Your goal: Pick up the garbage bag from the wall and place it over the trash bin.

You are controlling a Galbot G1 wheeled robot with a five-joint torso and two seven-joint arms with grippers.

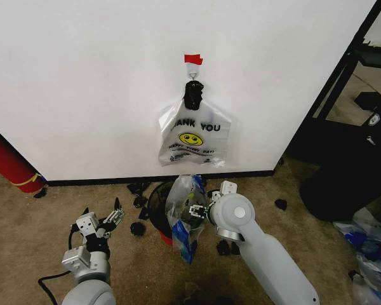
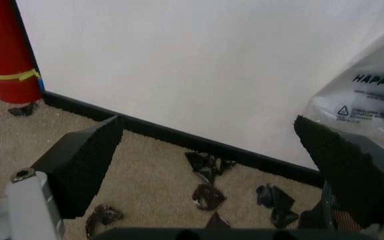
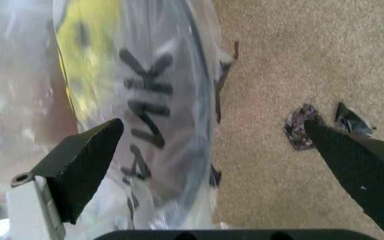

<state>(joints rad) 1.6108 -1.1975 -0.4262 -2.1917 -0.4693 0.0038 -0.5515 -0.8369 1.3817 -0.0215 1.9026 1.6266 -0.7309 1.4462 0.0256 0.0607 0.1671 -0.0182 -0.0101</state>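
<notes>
1. The right gripper is spread wide beside the garbage bag; its fingers do not pinch the plastic.
2. The bag is draped over the trash bin below the wall, probably so its mouth can cover the rim.
3. The left gripper is also spread, idle near the carpet.
4. Another bag hangs on the hook.

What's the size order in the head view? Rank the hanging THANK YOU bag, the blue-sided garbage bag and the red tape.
1. THANK YOU bag.
2. garbage bag, bunched up and nearer, so a loose call.
3. red tape, clearly smallest.
</notes>
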